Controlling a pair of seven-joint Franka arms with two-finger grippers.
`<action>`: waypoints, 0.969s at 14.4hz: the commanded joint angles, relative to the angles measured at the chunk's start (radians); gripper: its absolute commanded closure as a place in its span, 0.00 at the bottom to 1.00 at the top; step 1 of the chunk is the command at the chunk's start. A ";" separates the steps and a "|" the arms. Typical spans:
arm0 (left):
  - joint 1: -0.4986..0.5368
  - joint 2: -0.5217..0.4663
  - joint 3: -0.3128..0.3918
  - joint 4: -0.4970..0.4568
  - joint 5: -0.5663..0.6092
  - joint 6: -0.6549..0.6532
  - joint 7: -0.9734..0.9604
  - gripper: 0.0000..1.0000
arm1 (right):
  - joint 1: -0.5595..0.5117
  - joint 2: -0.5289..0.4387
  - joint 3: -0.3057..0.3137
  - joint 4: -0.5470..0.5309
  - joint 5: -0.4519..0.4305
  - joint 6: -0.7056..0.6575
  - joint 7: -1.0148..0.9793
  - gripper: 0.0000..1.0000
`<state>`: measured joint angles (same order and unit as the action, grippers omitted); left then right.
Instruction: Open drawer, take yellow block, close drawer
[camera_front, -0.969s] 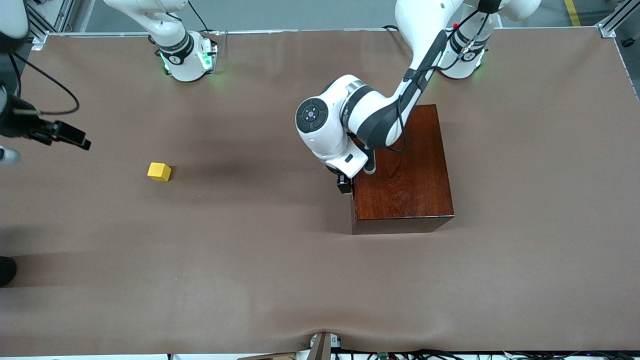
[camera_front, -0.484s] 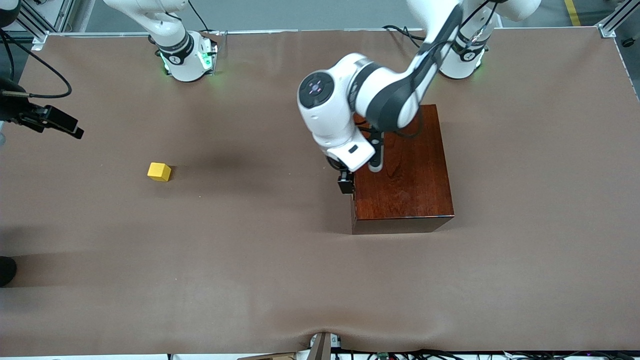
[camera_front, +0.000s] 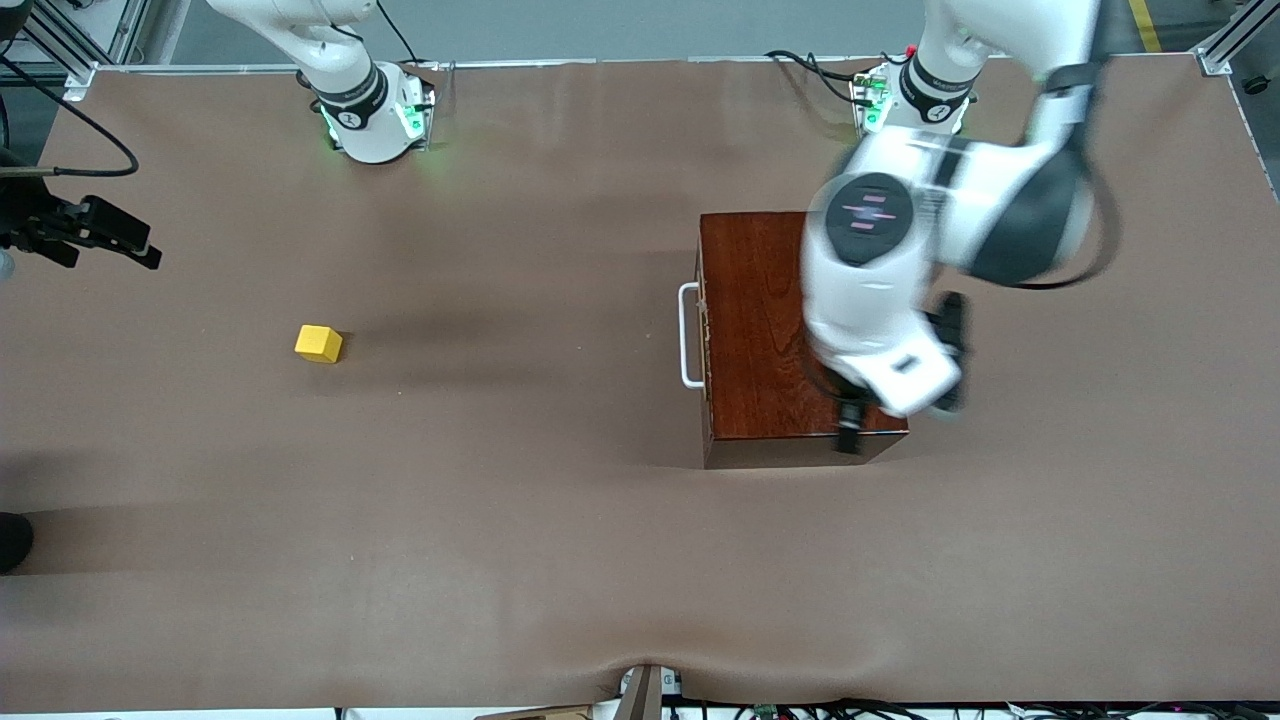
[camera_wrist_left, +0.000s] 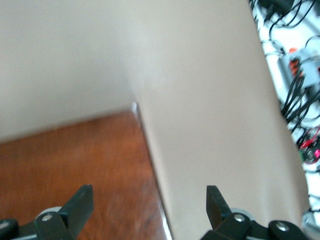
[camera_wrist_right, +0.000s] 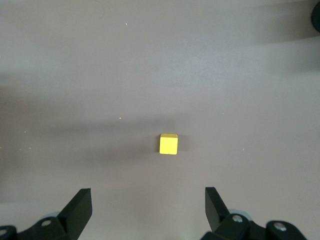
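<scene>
The worktop (camera_front: 560, 560) carries a dark wooden box (camera_front: 760, 330) toward the left arm's end; its drawer (camera_front: 703, 335) looks pushed fully in, white handle (camera_front: 688, 336) facing the right arm's end. The yellow block (camera_front: 319, 343) sits out on the open worktop near the right arm's end, so the task looks about finished. The left gripper (camera_wrist_left: 150, 212), fingers spread and empty, is over the box's corner nearest the camera; best to lift clear without bumping the box. The right gripper (camera_wrist_right: 149, 212) hangs open and empty above the block, waiting.
</scene>
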<state>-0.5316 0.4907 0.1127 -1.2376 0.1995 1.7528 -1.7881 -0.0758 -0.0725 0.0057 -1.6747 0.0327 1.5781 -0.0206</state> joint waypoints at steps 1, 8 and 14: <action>0.117 -0.082 -0.018 -0.043 -0.049 0.013 0.169 0.00 | 0.028 -0.013 0.002 0.000 -0.054 -0.023 -0.004 0.00; 0.309 -0.300 -0.018 -0.224 -0.161 0.013 0.686 0.00 | 0.031 -0.013 -0.001 0.009 -0.054 -0.055 0.004 0.00; 0.498 -0.472 -0.151 -0.367 -0.230 -0.031 1.100 0.00 | 0.027 -0.012 -0.004 0.009 -0.056 -0.052 -0.065 0.00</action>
<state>-0.1180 0.0980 0.0421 -1.5251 -0.0028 1.7404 -0.8167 -0.0521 -0.0726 0.0039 -1.6705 -0.0011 1.5389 -0.0737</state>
